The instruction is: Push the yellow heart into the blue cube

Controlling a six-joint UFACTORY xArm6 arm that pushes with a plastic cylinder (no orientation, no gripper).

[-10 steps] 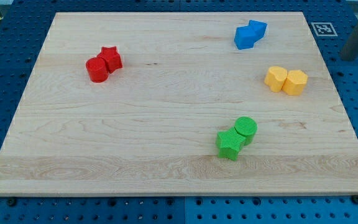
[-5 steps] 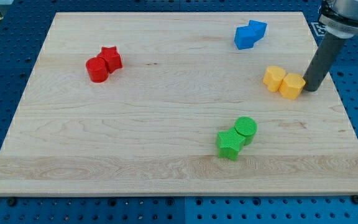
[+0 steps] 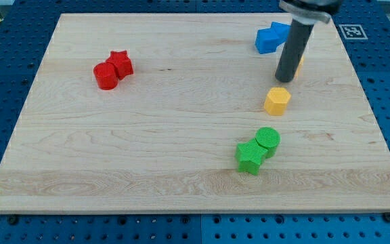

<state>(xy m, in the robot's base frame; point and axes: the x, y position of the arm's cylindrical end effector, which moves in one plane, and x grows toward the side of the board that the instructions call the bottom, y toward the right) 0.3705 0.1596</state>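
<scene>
My tip, a bare rod without fingers, hides most of the yellow heart mid-push; next, nudge it toward the blue cube.

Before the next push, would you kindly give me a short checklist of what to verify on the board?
1. My tip visible on the board: ok.
2. Yellow heart in clear view: not ok, only a yellow sliver shows beside the rod.
3. Tip touching the heart: cannot tell.
4. Blue cube in view, toward the view's top-left of the tip: ok.
5. Yellow hexagon off the path, below the tip: ok.
</scene>
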